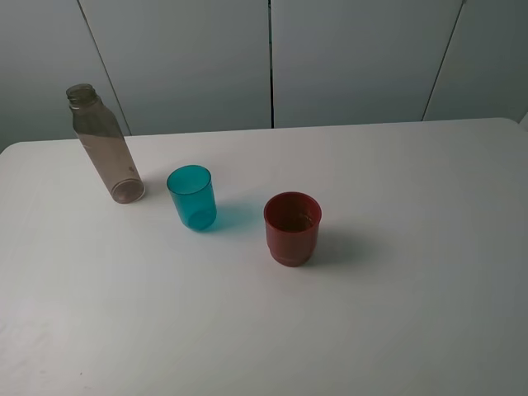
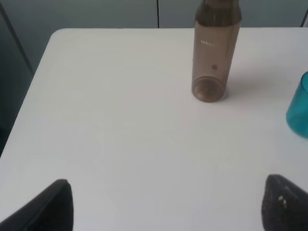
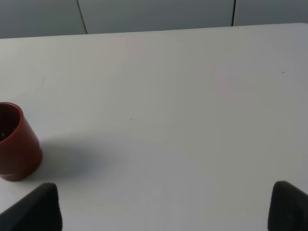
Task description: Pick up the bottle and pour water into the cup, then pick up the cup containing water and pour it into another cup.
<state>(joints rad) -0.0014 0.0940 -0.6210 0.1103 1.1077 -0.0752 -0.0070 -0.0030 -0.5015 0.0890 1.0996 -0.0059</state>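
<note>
The left gripper (image 2: 166, 204) stands spread wide and empty, squared toward the bottle (image 2: 215, 50) for a side grasp. Beside the bottle waits the cup (image 1: 192, 197), then another cup (image 1: 292, 228). The right gripper (image 3: 163, 207) also gapes empty.

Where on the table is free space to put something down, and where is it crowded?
Free: the table right of the red cup, and the whole near strip in front of the cups. Crowded: the left rear, where the bottle, the teal cup and the red cup stand in a close row.
</note>
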